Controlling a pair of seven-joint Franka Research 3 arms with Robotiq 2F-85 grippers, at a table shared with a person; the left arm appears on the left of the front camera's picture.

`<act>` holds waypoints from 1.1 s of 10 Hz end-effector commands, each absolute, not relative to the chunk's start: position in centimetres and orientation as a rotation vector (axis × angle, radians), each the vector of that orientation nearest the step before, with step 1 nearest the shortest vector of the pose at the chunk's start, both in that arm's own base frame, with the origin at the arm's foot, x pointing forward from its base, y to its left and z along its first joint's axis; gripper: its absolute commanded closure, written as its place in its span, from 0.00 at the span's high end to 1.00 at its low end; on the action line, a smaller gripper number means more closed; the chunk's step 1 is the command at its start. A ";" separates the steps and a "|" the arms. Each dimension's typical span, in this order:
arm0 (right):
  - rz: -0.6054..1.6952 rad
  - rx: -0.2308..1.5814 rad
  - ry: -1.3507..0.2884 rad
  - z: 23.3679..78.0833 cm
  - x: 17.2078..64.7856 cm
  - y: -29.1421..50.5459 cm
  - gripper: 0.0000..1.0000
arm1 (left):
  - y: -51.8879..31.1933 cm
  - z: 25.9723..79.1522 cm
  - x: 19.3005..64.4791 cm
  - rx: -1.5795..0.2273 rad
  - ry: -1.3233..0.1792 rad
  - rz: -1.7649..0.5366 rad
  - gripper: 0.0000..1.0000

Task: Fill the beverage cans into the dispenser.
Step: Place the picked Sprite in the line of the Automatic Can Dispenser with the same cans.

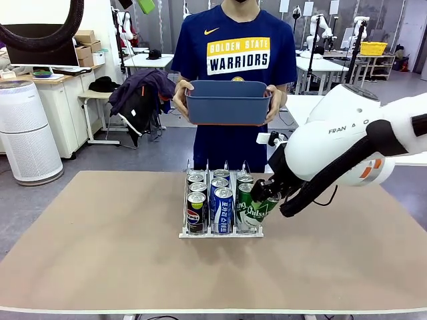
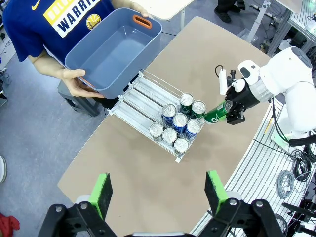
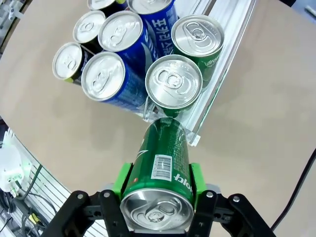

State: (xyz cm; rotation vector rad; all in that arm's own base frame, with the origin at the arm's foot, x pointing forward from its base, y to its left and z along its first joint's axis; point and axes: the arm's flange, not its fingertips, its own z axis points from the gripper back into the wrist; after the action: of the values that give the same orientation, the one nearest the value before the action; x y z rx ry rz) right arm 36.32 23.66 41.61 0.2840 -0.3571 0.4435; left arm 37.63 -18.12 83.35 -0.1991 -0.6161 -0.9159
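Observation:
The clear dispenser (image 1: pixel 184 233) stands mid-table with its three lanes holding cans: black Pepsi cans (image 1: pixel 196 213) on the left, blue-and-white cans (image 1: pixel 223 208) in the middle, green cans (image 1: pixel 244 193) on the right. My right gripper (image 1: pixel 265 203) is shut on another green can (image 1: pixel 256 213), tilted, its base just outside the front of the right lane. In the right wrist view this green can (image 3: pixel 160 165) sits between the green pads (image 3: pixel 122 180), pointing at the front green can (image 3: pixel 174 83) in the dispenser (image 3: pixel 224 69). My left gripper (image 2: pixel 159 193) hangs open high above the table.
Across the table a person holds an empty dark blue tub (image 1: pixel 228 101) in both hands, above the dispenser's far end. The dispenser's back lanes (image 2: pixel 143 96) are bare. Brown tabletop (image 1: pixel 100 253) lies open to the left and front.

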 end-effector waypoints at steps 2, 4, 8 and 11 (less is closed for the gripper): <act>0.392 0.276 -0.445 41.5 39.3 24.6 0.58 | -18.0 83.3 37.6 -0.200 -0.627 -0.911 1.00; 0.389 0.267 -0.436 41.6 40.4 24.1 0.58 | -18.0 83.3 37.6 -0.200 -0.627 -0.911 1.00; 0.415 0.253 -0.282 41.5 43.0 25.4 0.58 | -18.0 83.3 37.6 -0.200 -0.627 -0.911 1.00; 0.422 0.212 -0.180 40.8 44.4 26.8 0.58 | -18.0 83.3 37.6 -0.200 -0.627 -0.911 1.00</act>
State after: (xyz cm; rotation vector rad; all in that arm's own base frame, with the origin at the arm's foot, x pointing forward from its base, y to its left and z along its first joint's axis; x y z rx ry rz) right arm 43.09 25.83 40.08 0.2373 -0.1868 0.4395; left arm 37.63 -18.13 83.35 -0.1990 -0.6161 -0.9159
